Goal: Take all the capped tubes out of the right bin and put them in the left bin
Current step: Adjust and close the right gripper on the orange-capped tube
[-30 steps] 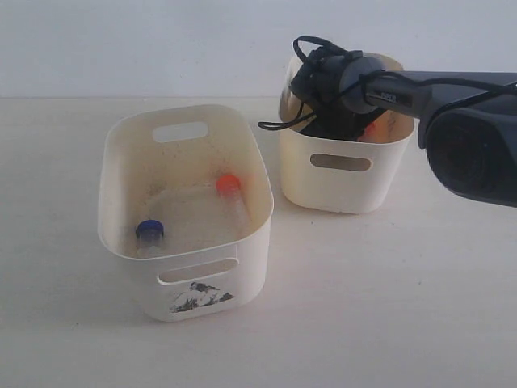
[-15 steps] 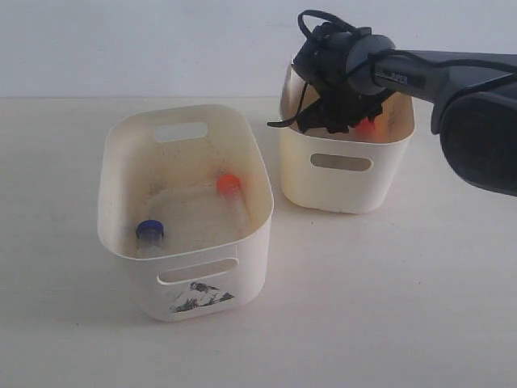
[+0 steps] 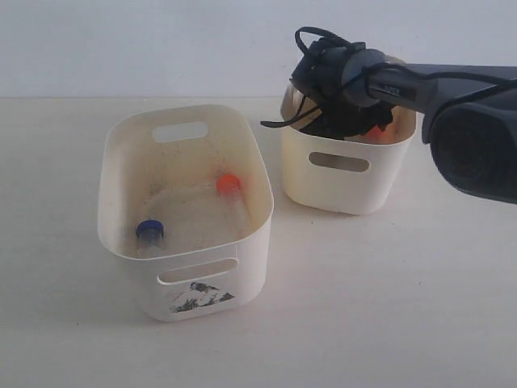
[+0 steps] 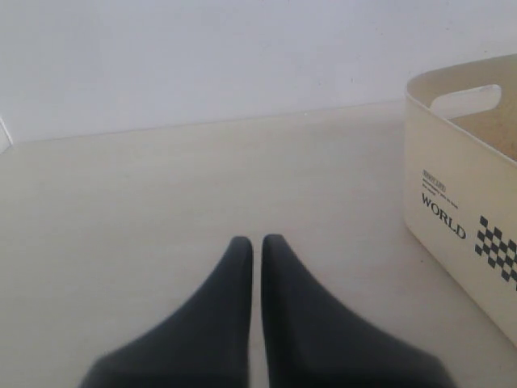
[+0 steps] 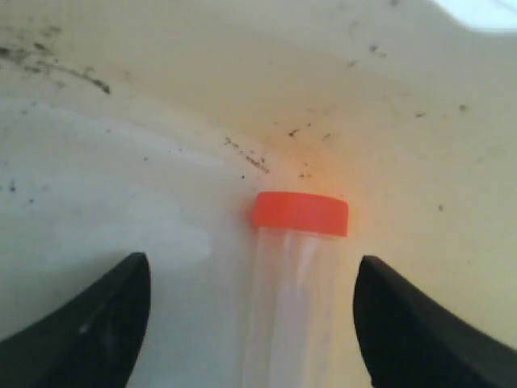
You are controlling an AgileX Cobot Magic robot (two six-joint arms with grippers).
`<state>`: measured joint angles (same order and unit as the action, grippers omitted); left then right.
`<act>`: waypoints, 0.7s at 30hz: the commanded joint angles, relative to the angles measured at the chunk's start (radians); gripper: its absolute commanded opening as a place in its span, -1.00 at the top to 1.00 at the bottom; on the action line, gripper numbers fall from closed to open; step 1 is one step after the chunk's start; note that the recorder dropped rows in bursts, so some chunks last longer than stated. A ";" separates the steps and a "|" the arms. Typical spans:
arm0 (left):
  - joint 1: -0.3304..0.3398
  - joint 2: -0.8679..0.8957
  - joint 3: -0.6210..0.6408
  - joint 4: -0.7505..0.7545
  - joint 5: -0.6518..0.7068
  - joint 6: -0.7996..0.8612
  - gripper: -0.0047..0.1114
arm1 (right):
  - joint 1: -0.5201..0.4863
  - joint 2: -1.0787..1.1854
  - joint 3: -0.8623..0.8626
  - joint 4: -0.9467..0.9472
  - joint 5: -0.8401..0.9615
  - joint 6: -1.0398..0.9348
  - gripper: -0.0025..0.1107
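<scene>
My right gripper [image 5: 252,279] is open, down inside the right bin [image 3: 343,182]. An orange-capped tube [image 5: 297,267] lies on the bin floor between its two fingers, untouched by either. In the exterior view only a speck of that tube's cap [image 3: 380,128] shows behind the wrist. The left bin [image 3: 137,250], larger with a black sticker, holds a blue-capped tube [image 3: 149,234] near its front and an orange-capped tube [image 3: 230,192] toward its right wall. My left gripper [image 4: 256,242] is shut over bare table with nothing in it, and it is out of the exterior view.
The right bin's floor and walls carry dark specks [image 5: 250,158]. In the left wrist view a cream bin wall with black "WORLD" print [image 4: 452,218] stands beside the left gripper. The right arm [image 3: 452,89] reaches in over the right bin's rim.
The right wrist rose slightly half a second ago, then dropped back lower into the right bin. Both tubes in the left bin stayed put.
</scene>
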<state>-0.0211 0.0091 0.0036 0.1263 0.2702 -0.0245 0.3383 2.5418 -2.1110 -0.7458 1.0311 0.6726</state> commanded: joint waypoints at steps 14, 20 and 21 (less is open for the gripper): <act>0.001 -0.002 -0.004 -0.011 -0.009 -0.012 0.84 | -0.031 0.042 0.006 -0.002 -0.017 0.023 0.96; 0.001 -0.002 -0.004 -0.011 -0.009 -0.012 0.84 | -0.031 0.021 0.004 0.025 -0.041 -0.014 0.96; 0.001 -0.002 -0.004 -0.011 -0.009 -0.012 0.84 | -0.031 0.016 0.004 0.036 -0.043 -0.021 0.96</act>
<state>-0.0211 0.0091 0.0036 0.1263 0.2702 -0.0245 0.3135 2.5610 -2.1119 -0.7923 1.0249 0.6699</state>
